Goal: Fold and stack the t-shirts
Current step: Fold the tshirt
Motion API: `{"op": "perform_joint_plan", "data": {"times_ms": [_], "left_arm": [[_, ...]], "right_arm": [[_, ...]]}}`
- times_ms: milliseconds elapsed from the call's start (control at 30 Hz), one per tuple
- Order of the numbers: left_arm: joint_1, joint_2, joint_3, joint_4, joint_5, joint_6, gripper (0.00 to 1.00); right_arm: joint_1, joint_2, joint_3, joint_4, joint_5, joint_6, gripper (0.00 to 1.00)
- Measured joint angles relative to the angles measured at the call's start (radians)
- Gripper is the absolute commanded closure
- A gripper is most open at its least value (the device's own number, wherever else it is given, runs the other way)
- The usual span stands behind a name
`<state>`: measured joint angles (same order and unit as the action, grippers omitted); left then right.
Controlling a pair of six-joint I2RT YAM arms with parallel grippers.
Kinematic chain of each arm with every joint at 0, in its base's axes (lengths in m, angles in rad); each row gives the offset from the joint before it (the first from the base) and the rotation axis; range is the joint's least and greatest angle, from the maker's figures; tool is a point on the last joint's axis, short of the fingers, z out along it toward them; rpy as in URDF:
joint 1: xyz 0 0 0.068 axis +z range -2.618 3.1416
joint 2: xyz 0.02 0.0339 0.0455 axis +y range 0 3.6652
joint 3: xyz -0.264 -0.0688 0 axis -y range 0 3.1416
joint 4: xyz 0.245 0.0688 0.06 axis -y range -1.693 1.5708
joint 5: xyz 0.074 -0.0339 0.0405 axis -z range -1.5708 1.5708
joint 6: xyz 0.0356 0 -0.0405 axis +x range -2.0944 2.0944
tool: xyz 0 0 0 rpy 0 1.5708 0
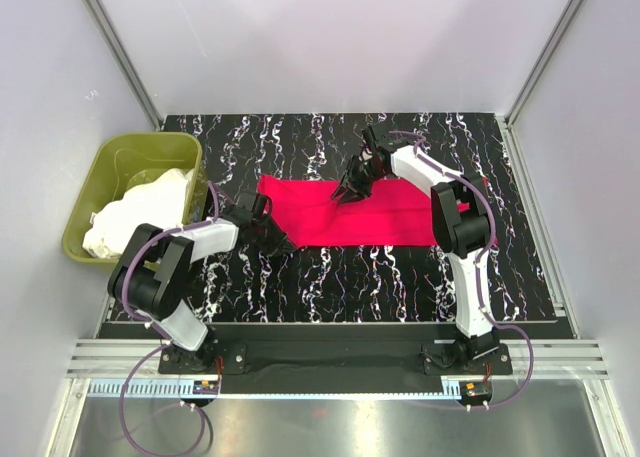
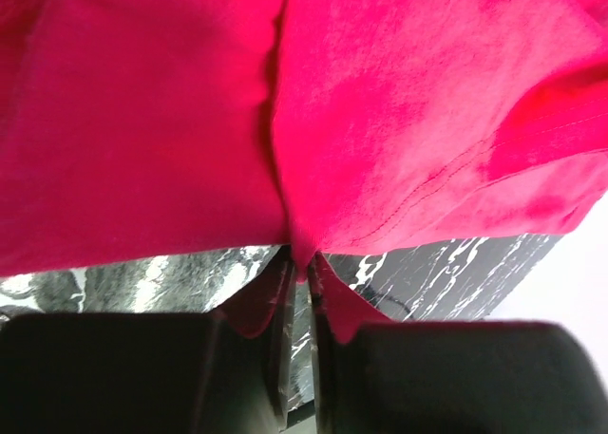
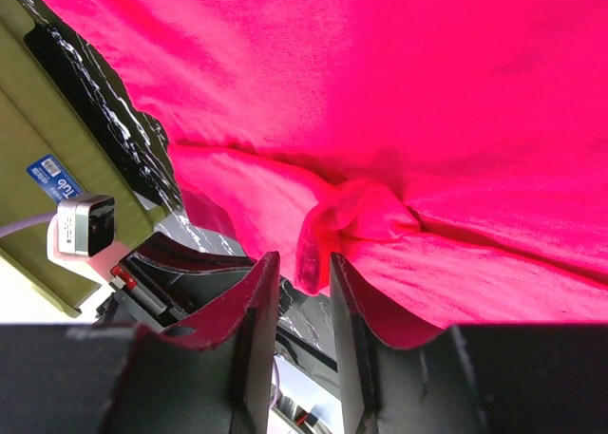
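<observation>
The crimson-red t-shirt [image 1: 385,217] lies spread flat across the middle of the black marbled table [image 1: 400,277]. My left gripper [image 1: 283,245] is at the shirt's near left corner. In the left wrist view it [image 2: 302,268] is shut on a pinch of the red t-shirt's [image 2: 380,121] edge. My right gripper [image 1: 347,194] hangs over the shirt's far edge, left of centre. In the right wrist view it [image 3: 304,273] is slightly open, with a bunched fold of the red shirt [image 3: 427,102] hanging between the fingers, touching one. White t-shirts [image 1: 140,212] lie heaped in the tub.
The olive-green plastic tub [image 1: 92,187] stands at the table's left edge, beside the left arm; its wall also shows in the right wrist view [image 3: 19,159]. Grey walls and metal posts enclose the table at the back and sides.
</observation>
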<state>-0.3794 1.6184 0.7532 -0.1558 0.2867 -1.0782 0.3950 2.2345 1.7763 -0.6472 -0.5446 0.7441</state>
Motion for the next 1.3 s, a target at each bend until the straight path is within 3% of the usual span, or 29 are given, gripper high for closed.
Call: {"op": "perform_joint_plan", "data": {"times_ms": [100,233,333,467,900,1300], "left_arm": [[0.000,-0.002,0.002,-0.014,-0.002,0.008,0.95],[0.000,-0.002,0.021,-0.029,-0.007,0.024,1.00],[0.000,-0.002,0.039,-0.042,-0.012,0.038,1.00],[0.000,-0.004,0.079,-0.079,-0.035,0.074,1.00],[0.035,0.035,0.368,-0.188,-0.105,0.296,1.00],[0.127,0.193,0.473,-0.220,-0.084,0.372,1.00]], "right_arm": [[0.000,0.000,-0.004,0.000,0.000,0.006,0.60],[0.000,0.003,-0.004,0.000,-0.005,0.010,0.65],[0.000,0.010,-0.004,0.001,-0.021,0.020,0.76],[0.000,0.016,-0.004,0.015,-0.037,0.034,1.00],[0.000,0.018,-0.038,0.059,-0.045,0.050,1.00],[-0.003,0.018,-0.045,0.093,-0.044,0.054,1.00]]}}
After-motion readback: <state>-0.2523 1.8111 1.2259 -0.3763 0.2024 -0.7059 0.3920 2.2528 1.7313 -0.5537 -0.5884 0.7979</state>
